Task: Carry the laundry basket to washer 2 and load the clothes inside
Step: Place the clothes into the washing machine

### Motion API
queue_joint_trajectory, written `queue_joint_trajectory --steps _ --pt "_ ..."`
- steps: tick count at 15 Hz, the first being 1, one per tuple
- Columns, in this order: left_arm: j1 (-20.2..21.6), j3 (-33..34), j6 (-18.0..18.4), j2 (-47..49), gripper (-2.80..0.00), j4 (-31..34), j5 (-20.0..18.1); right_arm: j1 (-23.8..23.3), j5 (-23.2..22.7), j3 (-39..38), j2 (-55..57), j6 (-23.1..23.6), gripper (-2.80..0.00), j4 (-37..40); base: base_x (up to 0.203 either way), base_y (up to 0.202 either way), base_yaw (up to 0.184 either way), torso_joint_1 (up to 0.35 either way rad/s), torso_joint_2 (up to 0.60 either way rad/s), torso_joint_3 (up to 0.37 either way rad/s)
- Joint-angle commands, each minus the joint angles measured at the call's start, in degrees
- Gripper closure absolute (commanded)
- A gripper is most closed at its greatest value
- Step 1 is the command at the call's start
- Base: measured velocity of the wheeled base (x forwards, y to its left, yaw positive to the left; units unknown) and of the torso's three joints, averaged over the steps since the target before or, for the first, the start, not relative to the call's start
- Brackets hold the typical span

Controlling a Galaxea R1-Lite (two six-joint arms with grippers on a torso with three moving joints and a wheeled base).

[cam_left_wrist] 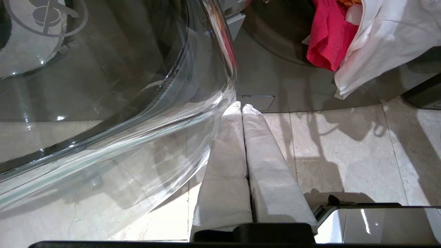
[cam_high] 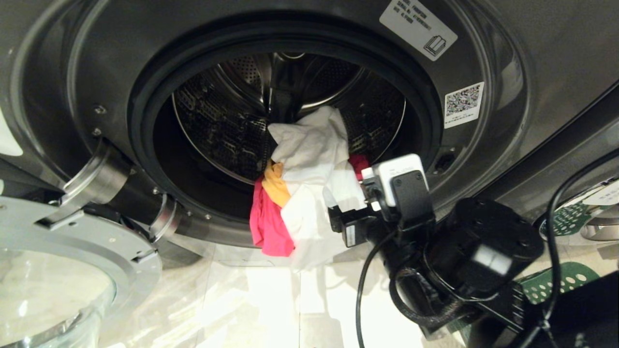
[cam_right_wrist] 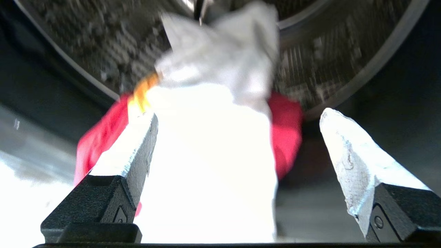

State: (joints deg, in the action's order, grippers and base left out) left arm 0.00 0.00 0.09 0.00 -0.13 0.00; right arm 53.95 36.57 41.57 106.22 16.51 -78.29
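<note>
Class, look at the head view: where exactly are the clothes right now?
The clothes lie bundled over the lower rim of the washer opening, half inside the drum and half hanging out, just left of the open right gripper.

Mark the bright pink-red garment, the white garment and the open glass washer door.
bright pink-red garment [cam_high: 268, 224], head view: its fold hanging over the drum's lip.
white garment [cam_high: 312, 145], head view: its crumpled upper part.
glass washer door [cam_left_wrist: 113, 113], left wrist view: the bowl's curved wall.

We're in a laundry room: a dark grey front-loading washer [cam_high: 532, 72] fills the view, glass door [cam_high: 53, 285] swung open, perforated steel drum [cam_high: 217, 130] gaping, clothes [cam_high: 309, 193] spilling over its rim above pale floor tiles [cam_left_wrist: 344, 155].
</note>
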Motion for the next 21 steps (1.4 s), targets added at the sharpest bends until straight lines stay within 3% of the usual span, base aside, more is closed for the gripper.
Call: queue_joint_trajectory --steps 1,4,6,7,10,11,13,15,16,17,21 --pt "0.0 0.09 -0.01 0.0 0.0 -0.04 0.0 1.01 0.14 -6.86 -10.19 -2.05 -2.8 2.91 0.0 0.0 0.0 0.0 0.0 0.0" --pt "0.0 0.09 -0.03 0.0 0.0 -0.04 0.0 1.49 -0.73 -14.79 -22.5 -6.31 -2.8 12.26 0.0 0.0 0.0 0.0 0.0 0.0" --pt "0.0 0.09 -0.07 0.07 0.0 -0.04 0.0 -0.87 -1.75 -19.97 -30.5 -9.71 -2.8 21.35 0.0 0.0 0.0 0.0 0.0 0.0" --pt "0.0 0.09 -0.01 0.07 0.0 -0.04 0.0 -5.04 -3.7 -21.52 -32.74 -10.47 -2.8 24.63 0.0 0.0 0.0 0.0 0.0 0.0" --pt "0.0 0.09 -0.01 0.0 0.0 -0.04 0.0 -25.37 -13.7 -26.68 -42.83 -11.22 -2.8 36.55 0.0 0.0 0.0 0.0 0.0 0.0" --pt "0.0 0.09 -0.01 0.0 0.0 -0.04 0.0 -29.54 -16.04 -28.68 -48.52 -11.15 -2.8 40.91 0.0 0.0 0.0 0.0 0.0 0.0" --pt "0.0 0.09 -0.01 0.0 0.0 -0.04 0.0 -35.56 -19.0 -34.65 -57.28 -10.75 -2.8 46.58 0.0 0.0 0.0 0.0 0.0 0.0" --pt "0.0 0.09 -0.01 0.0 0.0 -0.04 0.0 -37.91 -20.11 -41.02 -65.03 -9.86 -2.8 47.55 0.0 0.0 0.0 0.0 0.0 0.0" --pt "0.0 0.09 -0.01 0.0 0.0 -0.04 0.0 -38.47 -20.57 -42.16 -68.64 -9.56 -0.83 48.14 0.0 0.0 0.0 0.0 0.0 0.0" --pt "0.0 0.09 -0.07 0.01 0.0 -0.04 0.0 -39.21 -21.21 -42.77 -72.24 -8.98 0.0 49.51 0.0 0.0 0.0 0.0 0.0 0.0" --pt "0.0 0.09 -0.01 0.0 0.0 -0.04 0.0 -43.78 -26.37 -43.4 -87.56 -8.06 0.0 61.74 0.0 0.0 0.0 0.0 0.0 0.0"
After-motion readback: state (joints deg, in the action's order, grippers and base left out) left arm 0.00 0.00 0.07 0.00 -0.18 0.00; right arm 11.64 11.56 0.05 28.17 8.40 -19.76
